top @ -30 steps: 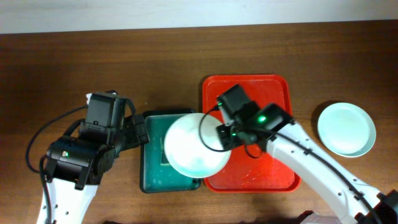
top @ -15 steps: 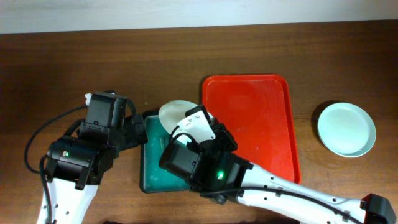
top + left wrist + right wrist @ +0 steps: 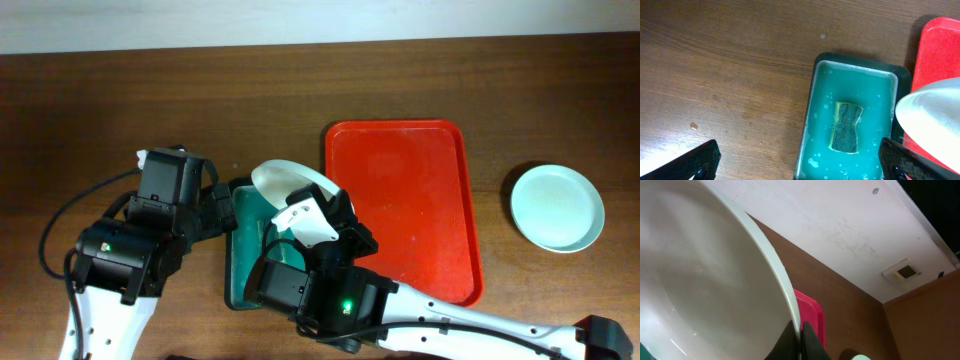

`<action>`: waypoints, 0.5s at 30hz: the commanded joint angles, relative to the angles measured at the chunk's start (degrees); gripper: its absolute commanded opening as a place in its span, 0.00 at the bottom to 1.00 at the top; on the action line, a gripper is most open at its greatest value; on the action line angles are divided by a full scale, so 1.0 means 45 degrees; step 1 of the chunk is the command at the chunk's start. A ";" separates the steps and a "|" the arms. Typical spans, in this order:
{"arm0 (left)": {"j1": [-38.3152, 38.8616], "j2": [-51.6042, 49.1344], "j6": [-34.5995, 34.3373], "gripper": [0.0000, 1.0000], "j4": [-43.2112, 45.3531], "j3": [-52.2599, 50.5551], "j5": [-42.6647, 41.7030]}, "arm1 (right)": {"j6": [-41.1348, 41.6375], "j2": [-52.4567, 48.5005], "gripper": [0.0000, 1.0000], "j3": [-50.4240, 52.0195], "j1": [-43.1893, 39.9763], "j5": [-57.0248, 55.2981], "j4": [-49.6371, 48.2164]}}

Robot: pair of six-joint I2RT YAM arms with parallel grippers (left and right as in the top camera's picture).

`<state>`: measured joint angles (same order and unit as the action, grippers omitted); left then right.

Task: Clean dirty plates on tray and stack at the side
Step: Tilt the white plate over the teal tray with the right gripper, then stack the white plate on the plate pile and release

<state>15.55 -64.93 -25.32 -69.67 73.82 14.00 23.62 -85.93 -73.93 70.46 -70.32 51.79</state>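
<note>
- Right gripper, nearest of all, closed on the rim of a white plate.
- White plate tilted steeply on edge and lifted off the desk, above the far right corner of the basin, its hollow face glossy in the right wrist view.
- Basin, dark-rimmed and rectangular, filled with foamy teal water, just left of the tray.
- Sponge, green, lying in the water near the middle of the basin, apart from the held plate.
- Left gripper, fingers spread wide with nothing between them, at the left side of the basin.
- Tray, red, flat on the desk at centre right, reaching farther back than the basin.
- Second plate, pale and round, face up on the desk, right of the tray and apart from it.
- Desk, dark brown wood, running on to a light wall at the far edge.
</note>
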 commanded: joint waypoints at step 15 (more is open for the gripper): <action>-0.0078 0.0053 0.0024 1.00 -0.0019 0.0117 0.0223 | 0.0962 0.0942 0.04 -0.1375 -2.0541 1.7092 0.2788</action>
<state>15.55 -64.97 -25.32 -69.65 73.84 14.02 25.32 -78.39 -80.58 -11.64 9.50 64.07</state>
